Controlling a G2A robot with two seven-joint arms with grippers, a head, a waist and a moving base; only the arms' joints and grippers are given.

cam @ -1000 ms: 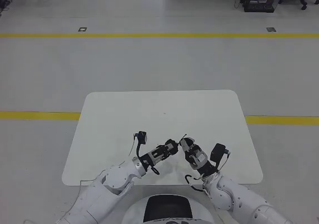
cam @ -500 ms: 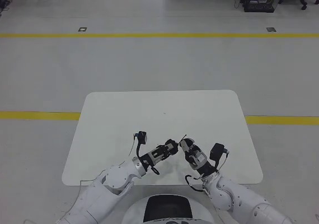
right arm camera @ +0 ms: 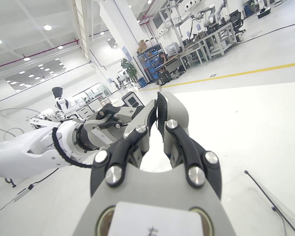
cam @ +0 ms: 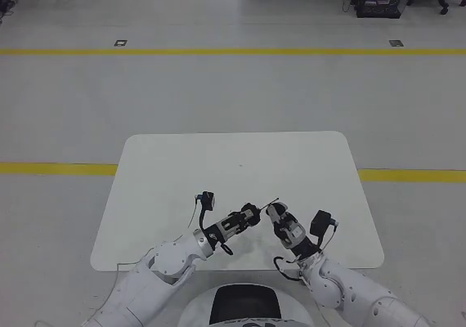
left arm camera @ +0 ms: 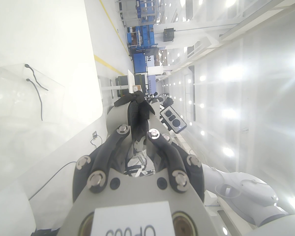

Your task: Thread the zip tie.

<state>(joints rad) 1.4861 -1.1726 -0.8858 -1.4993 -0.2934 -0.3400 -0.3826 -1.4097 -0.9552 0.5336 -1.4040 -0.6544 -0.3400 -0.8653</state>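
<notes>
Both grippers hover close together over the front of the white table. My right gripper is shut, and a thin black zip tie sticks out past its fingertips toward the far right. My left gripper is shut on a dark, bunched end of the tie just left of it. In the right wrist view the left gripper's body lies right behind my right fingers, its tips hidden by them.
A clear plastic sleeve lies on the table near the arms with spare black zip ties in it. The table's far half is bare white. Yellow floor lines run past the table's sides.
My right gripper has shifted slightly to the right, away from the left gripper, and the tie's free end moved with it. The left arm has kept still.
</notes>
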